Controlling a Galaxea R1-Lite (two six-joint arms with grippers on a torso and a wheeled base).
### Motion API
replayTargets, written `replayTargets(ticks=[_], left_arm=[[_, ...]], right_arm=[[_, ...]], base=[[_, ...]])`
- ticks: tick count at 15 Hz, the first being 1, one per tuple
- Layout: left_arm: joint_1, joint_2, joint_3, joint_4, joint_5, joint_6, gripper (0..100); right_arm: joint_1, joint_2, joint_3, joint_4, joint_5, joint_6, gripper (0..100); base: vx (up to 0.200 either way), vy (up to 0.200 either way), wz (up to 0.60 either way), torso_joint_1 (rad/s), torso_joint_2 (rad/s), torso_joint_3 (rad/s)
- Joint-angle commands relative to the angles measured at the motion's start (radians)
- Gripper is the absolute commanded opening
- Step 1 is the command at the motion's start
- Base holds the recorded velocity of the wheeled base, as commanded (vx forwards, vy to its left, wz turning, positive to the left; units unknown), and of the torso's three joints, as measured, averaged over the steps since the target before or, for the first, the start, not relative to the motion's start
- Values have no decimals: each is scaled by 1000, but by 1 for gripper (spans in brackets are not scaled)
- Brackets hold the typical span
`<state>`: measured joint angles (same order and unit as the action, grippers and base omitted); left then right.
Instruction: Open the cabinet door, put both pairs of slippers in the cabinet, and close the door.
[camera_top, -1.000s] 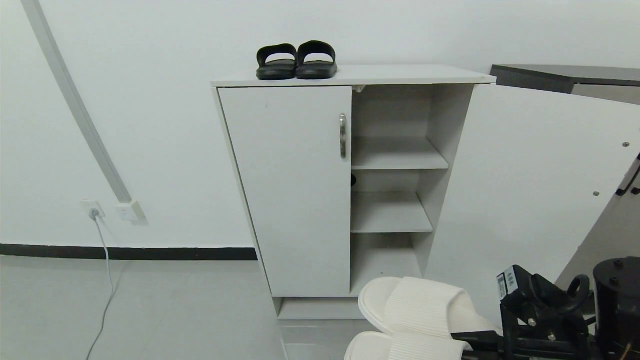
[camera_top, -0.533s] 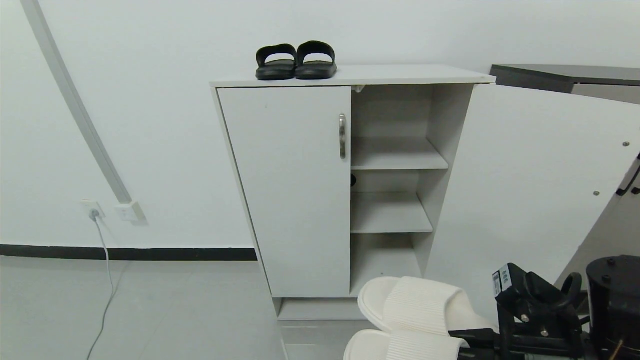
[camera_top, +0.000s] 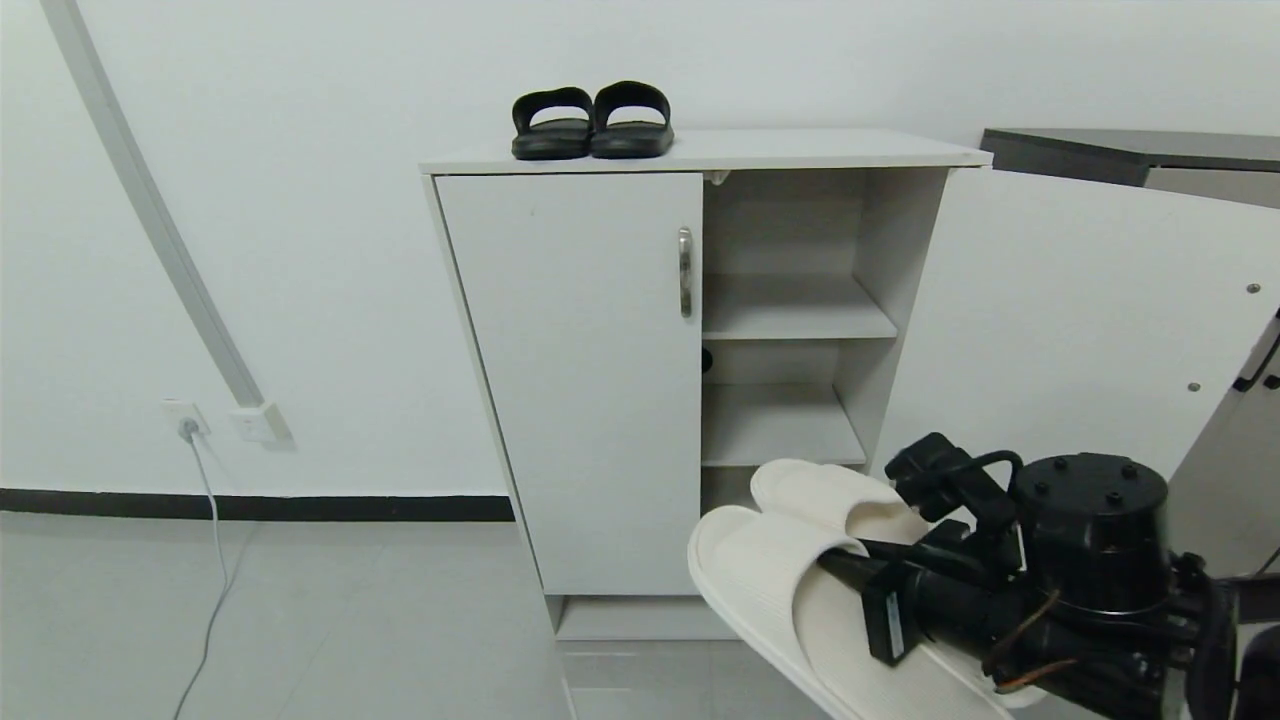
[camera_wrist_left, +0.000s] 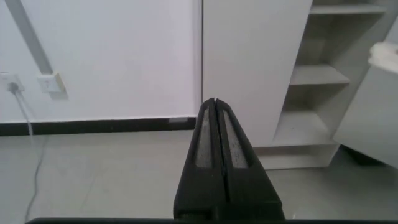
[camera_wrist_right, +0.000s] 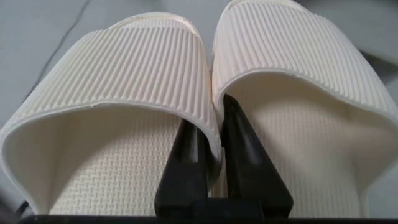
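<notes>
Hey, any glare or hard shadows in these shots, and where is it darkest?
Head view: soft even light, no glare on the cabinet; its open shelves are mildly shaded. Right wrist view: white slippers evenly lit, darkest under their straps. Left wrist view: no glare.

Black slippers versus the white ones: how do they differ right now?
The black slippers sit flat on top of the cabinet. The white slippers are tilted in the air, pinched by the right gripper in front of the cabinet's open half. The black slippers have smooth straps, while the white slippers have ribbed ones. Both are backless slides, paired side by side, and neither pair is inside the cabinet.
</notes>
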<state>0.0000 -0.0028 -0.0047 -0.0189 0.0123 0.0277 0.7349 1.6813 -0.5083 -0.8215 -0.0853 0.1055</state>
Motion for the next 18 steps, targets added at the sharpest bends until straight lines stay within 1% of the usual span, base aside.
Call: replayTargets(ticks=[1, 3, 4, 5, 6, 7, 8, 9, 10, 11, 12, 13, 16, 18], left_arm=[[0, 3, 3, 25, 29, 20, 0], [0, 3, 5, 24, 18, 28, 0], [0, 3, 5, 24, 0, 26, 0], [0, 3, 5, 24, -11, 28, 0], [0, 3, 5, 22, -12, 18, 0], [0, 3, 5, 22, -12, 18, 0], [0, 4, 5, 22, -12, -2, 0], [0, 3, 5, 22, -14, -2, 0], [0, 3, 5, 22, -14, -2, 0], [0, 3, 5, 22, -14, -2, 0], [0, 3, 5, 22, -12, -2, 0], [0, 3, 5, 22, -14, -2, 0], [0, 3, 5, 22, -14, -2, 0], [0, 4, 5, 22, -14, -6, 0]], right_arm=[[11, 160, -87, -53, -131, 33, 0], [12, 268, -161, -119, -264, 43, 0], [11, 344, -213, -148, -370, 49, 0], [8, 410, -260, -176, -452, 49, 0], [3, 463, -296, -200, -501, 49, 0], [3, 463, -296, -200, -501, 49, 0], [-20, 552, -391, -220, -605, 49, 0], [-37, 604, -458, -223, -686, 51, 0], [-37, 607, -461, -223, -691, 51, 0], [-38, 649, -513, -223, -712, 49, 0], [-38, 667, -536, -223, -717, 48, 0], [-38, 683, -556, -223, -718, 48, 0], [-38, 686, -558, -223, -722, 48, 0], [-38, 692, -558, -225, -722, 48, 0]], base=[[0, 0, 0, 0, 0, 0], [0, 0, 0, 0, 0, 0], [0, 0, 0, 0, 0, 0], [0, 0, 0, 0, 0, 0], [0, 0, 0, 0, 0, 0], [0, 0, 0, 0, 0, 0], [0, 0, 0, 0, 0, 0], [0, 0, 0, 0, 0, 0], [0, 0, 0, 0, 0, 0], [0, 0, 0, 0, 0, 0], [0, 0, 0, 0, 0, 0], [0, -200, 0, 12, 7, 2], [0, -200, 0, 5, 2, 4], [0, 0, 0, 0, 0, 0]])
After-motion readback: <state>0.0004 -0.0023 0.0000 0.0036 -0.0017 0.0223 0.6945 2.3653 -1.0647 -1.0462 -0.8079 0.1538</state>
